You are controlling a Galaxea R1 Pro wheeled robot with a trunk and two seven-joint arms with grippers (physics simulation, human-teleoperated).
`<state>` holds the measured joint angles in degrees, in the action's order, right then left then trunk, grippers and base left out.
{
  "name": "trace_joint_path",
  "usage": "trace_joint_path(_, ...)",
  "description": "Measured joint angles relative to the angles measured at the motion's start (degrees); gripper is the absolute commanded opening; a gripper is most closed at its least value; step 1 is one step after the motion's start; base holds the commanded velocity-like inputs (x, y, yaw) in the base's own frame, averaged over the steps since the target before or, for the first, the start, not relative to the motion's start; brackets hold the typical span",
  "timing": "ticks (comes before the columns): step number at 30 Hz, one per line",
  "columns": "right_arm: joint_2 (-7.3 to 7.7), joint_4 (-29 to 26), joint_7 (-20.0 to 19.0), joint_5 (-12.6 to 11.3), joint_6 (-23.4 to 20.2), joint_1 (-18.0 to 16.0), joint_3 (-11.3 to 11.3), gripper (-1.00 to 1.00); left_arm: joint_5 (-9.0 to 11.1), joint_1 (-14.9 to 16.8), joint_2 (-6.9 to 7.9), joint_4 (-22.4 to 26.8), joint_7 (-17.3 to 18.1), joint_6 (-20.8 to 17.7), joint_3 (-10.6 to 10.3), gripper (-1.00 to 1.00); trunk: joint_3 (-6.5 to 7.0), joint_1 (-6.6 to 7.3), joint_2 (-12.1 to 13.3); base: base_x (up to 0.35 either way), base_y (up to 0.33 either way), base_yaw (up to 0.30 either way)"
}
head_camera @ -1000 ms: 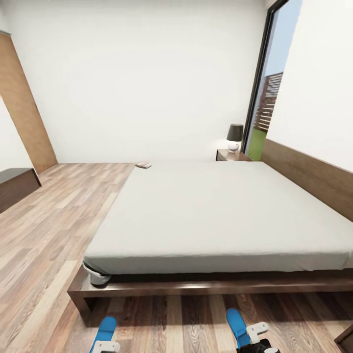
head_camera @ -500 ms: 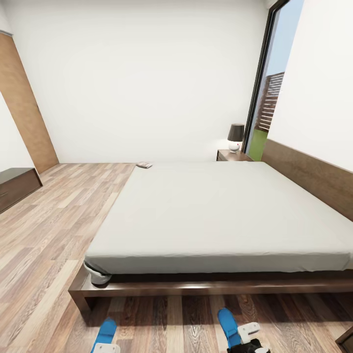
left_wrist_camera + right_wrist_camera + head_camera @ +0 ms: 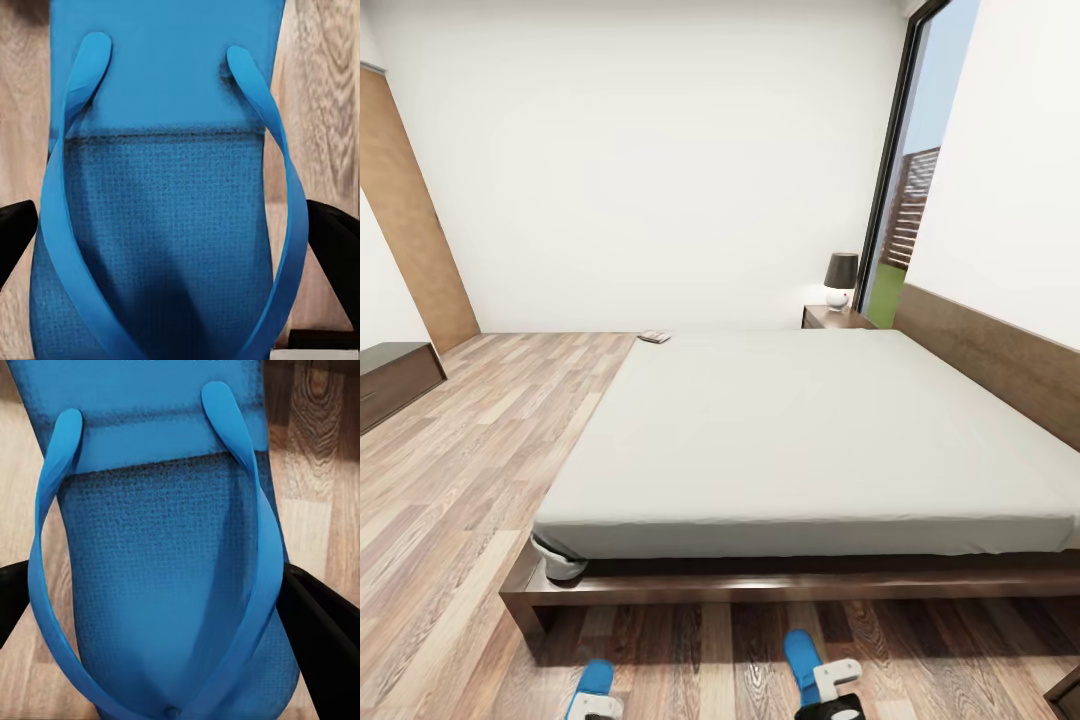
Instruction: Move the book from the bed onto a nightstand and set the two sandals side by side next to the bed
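We're parked at the long side of the bed, facing across the pale grey mattress toward the far white wall. Both grippers sit at the bottom edge of the head view, over the wood floor just short of the bed frame.

Left gripper: clamped on the left sandal, whose blue sole sticks out ahead of the fingers toward the bed. In the left wrist view that sandal lies between the dark fingers, one at each side edge, strap side facing the camera, floor planks behind it.

Right gripper: clamped on the right sandal, sole also pointing ahead toward the frame, angled slightly toward the left gripper. In the right wrist view this sandal sits between the dark fingers, touching at both edges, tilted a bit against the planks.

The two sandals are apart, with bare floor between them.

The book is far ahead of both grippers, at the mattress's far left corner, too small to read.

One nightstand stands past the bed's far side, ahead of the right gripper, beside the window, with a dark-shaded lamp on top. A low dark cabinet stands off to the left.
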<state>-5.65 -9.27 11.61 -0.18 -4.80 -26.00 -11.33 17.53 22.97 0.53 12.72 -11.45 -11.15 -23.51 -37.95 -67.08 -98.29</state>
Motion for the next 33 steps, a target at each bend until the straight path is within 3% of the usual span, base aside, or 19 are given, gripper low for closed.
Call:
trace_joint_path(3,0.13,0.1,-1.7,0.0,0.1,0.0,0.0,-1.0,0.1,0.0,0.08,-0.1,0.5,3.4,0.1,-1.0,0.0,0.0,0.0,0.0,0.0,0.0)
trace_joint_path(10,0.44,-0.1,-2.8,0.2,0.5,0.1,-0.2,-1.0,0.3,-0.1,0.18,-0.1,1.0,5.8,0.1,-1.0,0.0,0.0,0.0,0.0,0.0,0.0)
trace_joint_path(29,1.42,0.0,-2.9,0.5,1.5,0.1,-0.4,-1.0,0.3,-0.2,0.16,-0.1,1.0,8.1,0.1,-1.0,0.0,0.0,0.0,0.0,0.0,0.0)
trace_joint_path(33,1.64,-0.3,-2.9,0.2,1.6,0.1,-0.2,-1.0,0.3,-0.2,0.14,0.0,1.0,8.5,0.1,-1.0,-0.71,-0.87,-1.6,0.0,0.0,0.0)
